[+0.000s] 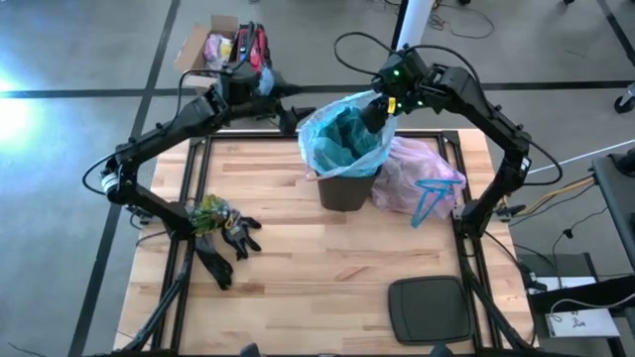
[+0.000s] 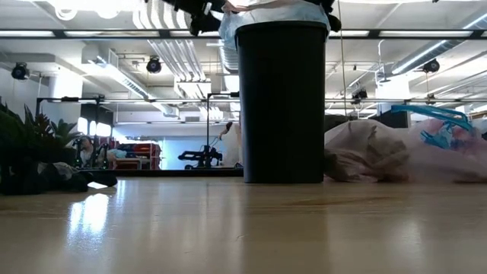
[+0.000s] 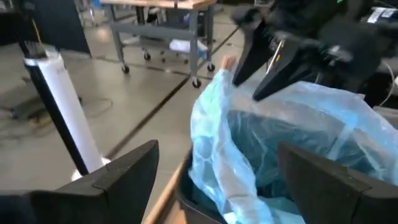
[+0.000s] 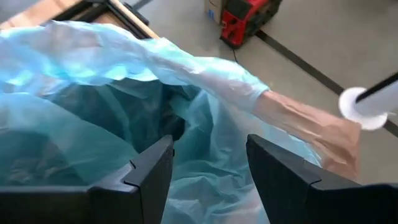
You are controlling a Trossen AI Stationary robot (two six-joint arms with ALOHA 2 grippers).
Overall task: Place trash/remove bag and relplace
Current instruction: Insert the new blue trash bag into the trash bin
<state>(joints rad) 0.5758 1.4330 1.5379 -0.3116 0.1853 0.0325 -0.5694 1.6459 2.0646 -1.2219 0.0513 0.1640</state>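
1. High view: nearest the front edge of the wooden table (image 1: pixel 298 278) a dark flat lid (image 1: pixel 429 307) lies at the near right, just left of the frame's struts.
2. At the near left lie black gloves (image 1: pixel 223 248) beside a small greenish plant-like clump (image 1: pixel 210 210); what that clump is cannot be made out.
3. Farther back, near the table's middle, the black bin (image 1: pixel 342 188) stands upright, lined with a light blue bag (image 1: pixel 342 134) whose mouth opens upward.
4. Touching the bin's right side, the pink-lavender bag (image 1: pixel 417 174) lies slumped on the table, its long axis running left to right, blue drawstrings (image 1: pixel 429 198) trailing toward the near side. Its contents cannot be seen, and no loose trash can be picked out.
5. The right gripper (image 1: pixel 377 111) hangs over the bin's far right rim, fingers partly spread with the blue bag's edge between them; whether they pinch it cannot be told.
6. The left gripper (image 1: pixel 288 117) hovers just left of the bin at the far edge, fingers spread wide, holding nothing.
7. In the low view both grippers are partly cut off.
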